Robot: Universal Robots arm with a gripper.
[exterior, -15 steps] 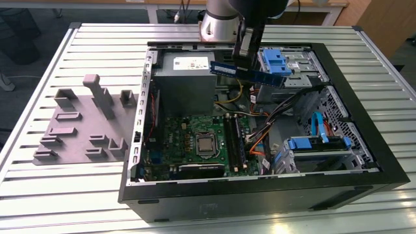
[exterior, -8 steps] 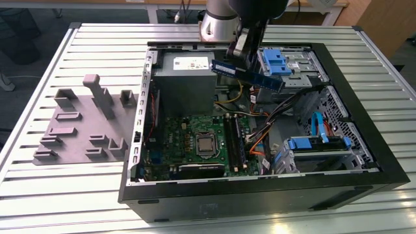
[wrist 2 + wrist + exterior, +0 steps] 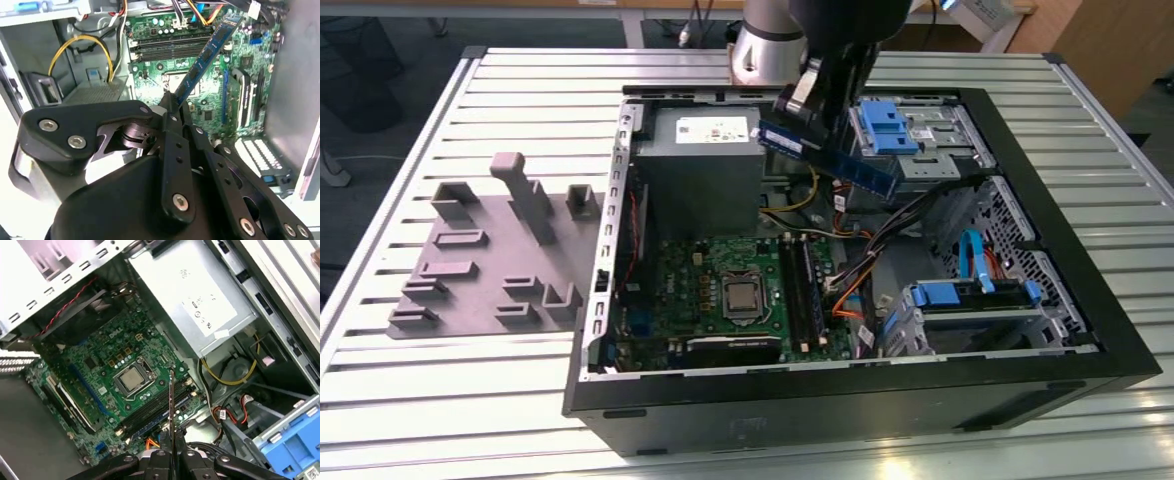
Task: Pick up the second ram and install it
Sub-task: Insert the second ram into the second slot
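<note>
Here the ram point(image 3: 834, 157) is off the table, clamped near its middle between the fingers of the gripper point(image 3: 790, 128), which are closed tight on it; in the exterior view the stick slants down toward that view's right, in the air above the open case point(image 3: 854, 400), over the gap between the grey power supply point(image 3: 700, 150) and the blue drive cage point(image 3: 897, 128); in the second wrist view the ram point(image 3: 207, 52) runs out from the gripper point(image 3: 172, 102) over the motherboard point(image 3: 165, 75), and in the first wrist view it shows edge-on as a thin line point(image 3: 170, 405) rising from the gripper point(image 3: 171, 452); inside the case the motherboard point(image 3: 720, 290) lies flat with its processor point(image 3: 743, 295) bare, dark memory slots point(image 3: 803, 290) just beside it, bundled cables point(image 3: 854, 265) between the slots and the drive bays, and another blue bracket point(image 3: 961, 295) near the exterior view's right wall; outside the case, on the slatted table point(image 3: 480, 400), the grey tray point(image 3: 487, 260) sits just beside the case wall.
</note>
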